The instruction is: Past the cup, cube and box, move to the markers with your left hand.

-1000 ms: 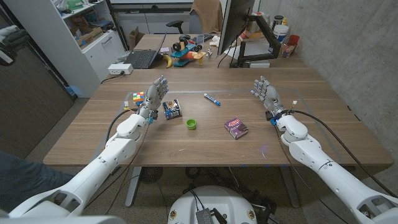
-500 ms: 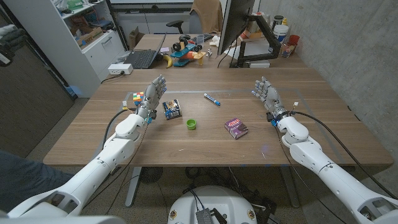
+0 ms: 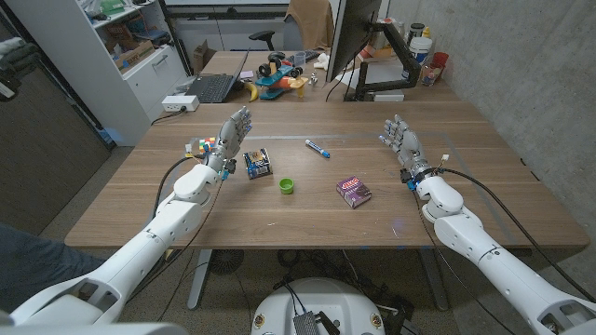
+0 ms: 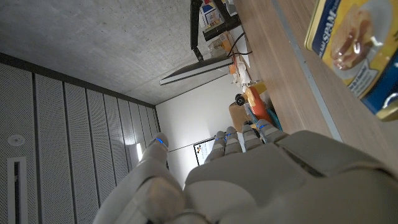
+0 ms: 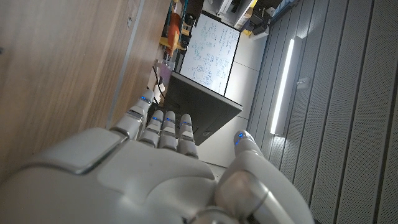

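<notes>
Between the left hand (image 3: 231,136) and marker (image 3: 317,148) stands only the box (image 3: 257,162); bare table (image 3: 372,121) beyond.

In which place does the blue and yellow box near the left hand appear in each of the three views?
Head view: blue and yellow box, left of centre, beside the left hand.
Left wrist view: large and close, on the wood past that hand.
Right wrist view: not in it.
Shared landmark: the wooden table.
</notes>
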Robot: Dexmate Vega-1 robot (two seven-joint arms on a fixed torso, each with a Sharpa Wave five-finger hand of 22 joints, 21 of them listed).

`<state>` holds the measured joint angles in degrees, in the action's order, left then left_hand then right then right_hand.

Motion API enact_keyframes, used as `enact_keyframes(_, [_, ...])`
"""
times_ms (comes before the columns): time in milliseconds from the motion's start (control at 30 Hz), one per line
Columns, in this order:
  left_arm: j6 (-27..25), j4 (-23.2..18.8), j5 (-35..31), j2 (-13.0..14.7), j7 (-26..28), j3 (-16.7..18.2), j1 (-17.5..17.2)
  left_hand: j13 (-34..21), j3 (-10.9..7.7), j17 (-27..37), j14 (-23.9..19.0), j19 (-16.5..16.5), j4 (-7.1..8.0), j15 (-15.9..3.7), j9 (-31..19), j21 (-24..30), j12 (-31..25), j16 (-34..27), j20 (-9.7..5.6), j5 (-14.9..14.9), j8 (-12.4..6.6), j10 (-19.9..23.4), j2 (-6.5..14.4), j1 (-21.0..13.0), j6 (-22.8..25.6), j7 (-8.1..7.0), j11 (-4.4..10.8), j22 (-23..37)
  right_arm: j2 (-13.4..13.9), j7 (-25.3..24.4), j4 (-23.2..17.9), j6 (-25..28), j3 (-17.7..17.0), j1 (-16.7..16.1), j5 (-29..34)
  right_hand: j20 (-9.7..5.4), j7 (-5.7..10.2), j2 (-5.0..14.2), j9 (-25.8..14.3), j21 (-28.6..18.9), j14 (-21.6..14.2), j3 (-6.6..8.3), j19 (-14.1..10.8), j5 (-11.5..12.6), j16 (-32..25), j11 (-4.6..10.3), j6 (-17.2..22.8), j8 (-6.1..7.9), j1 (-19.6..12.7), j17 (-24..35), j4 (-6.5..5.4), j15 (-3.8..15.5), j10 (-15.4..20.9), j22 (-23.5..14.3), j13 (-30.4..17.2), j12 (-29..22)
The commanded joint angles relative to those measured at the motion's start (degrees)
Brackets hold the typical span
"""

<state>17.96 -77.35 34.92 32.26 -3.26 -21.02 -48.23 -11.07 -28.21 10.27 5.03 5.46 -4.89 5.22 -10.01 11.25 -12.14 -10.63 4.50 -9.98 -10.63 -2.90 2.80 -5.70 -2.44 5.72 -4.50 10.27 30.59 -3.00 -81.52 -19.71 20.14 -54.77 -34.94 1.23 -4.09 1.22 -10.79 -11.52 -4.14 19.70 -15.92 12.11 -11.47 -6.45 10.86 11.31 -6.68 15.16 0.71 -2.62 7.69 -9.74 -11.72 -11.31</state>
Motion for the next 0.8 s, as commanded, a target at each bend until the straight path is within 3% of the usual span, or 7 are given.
enact_keyframes(33, [-0.5, 0.7, -1.2, 0.3, -0.9, -0.8, 2.6, -0.1, -0.34, 0.2, -0.2, 0.5, -0.08, 0.05, -0.3, 0.2, -0.2, -0.3, 0.12, -0.3, -0.4, 0.3, 0.0, -0.5, 0.7, 0.15, -0.15, 0.1, -0.5, -0.3, 0.1, -1.1, -0.4, -0.6, -0.2, -0.09, -0.02, 0.38, -0.1, -0.1, -0.6, 0.08, -0.8, 0.1, -0.3, 0.44, 0.4, 0.21, -0.5, -0.1, 0.2, 0.03, 0.5, -0.1, 0.0, -0.2])
enact_keyframes(800, [-1.1, -0.5, -3.9, 1.6, -1.4, -1.8, 4.8, -0.1, -0.46, 0.1, -0.4, 0.6, -0.4, -0.01, -0.3, 0.1, -0.3, -0.3, 0.24, -0.3, -0.39, 0.4, 0.2, -0.9, 1.0, 0.13, -0.08, 0.1, -0.4, -1.3, -1.4, -1.8, -0.7, -1.7, 0.4, -0.1, 0.04, 0.48, -0.1, 0.0, -0.7, -0.09, -0.9, 0.0, -0.3, 0.52, 0.6, 0.2, -0.4, -0.4, 0.28, 0.08, 0.7, -0.1, 0.1, -0.2])
